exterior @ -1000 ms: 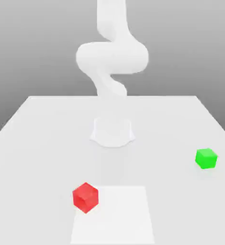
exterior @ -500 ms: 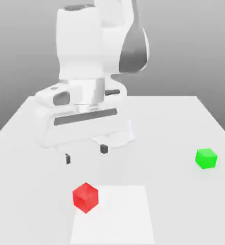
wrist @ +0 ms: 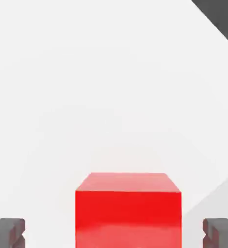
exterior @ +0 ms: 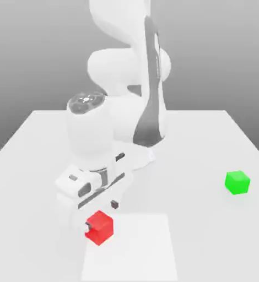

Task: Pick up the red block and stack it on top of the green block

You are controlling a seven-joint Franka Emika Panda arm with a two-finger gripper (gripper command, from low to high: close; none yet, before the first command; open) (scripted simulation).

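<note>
Altogether one red block [exterior: 100, 226] sits between the spread claw [exterior: 101, 215] tips; one green block [exterior: 237, 182] lies well apart.

A bare simulated test scene, not any real room.

I see a plain white table [exterior: 38, 143] across the frame's lower half, flat grey backdrop along the top, a smooth white arm [exterior: 126, 71] at centre: all textureless, rendered surfaces.

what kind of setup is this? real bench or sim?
Looks like a simulated tabletop test scene, not a real bench: a plain white table against a flat grey backdrop, two textureless cubes, the red block and the green block, and a smooth white arm with its claw open around the red one.
</note>
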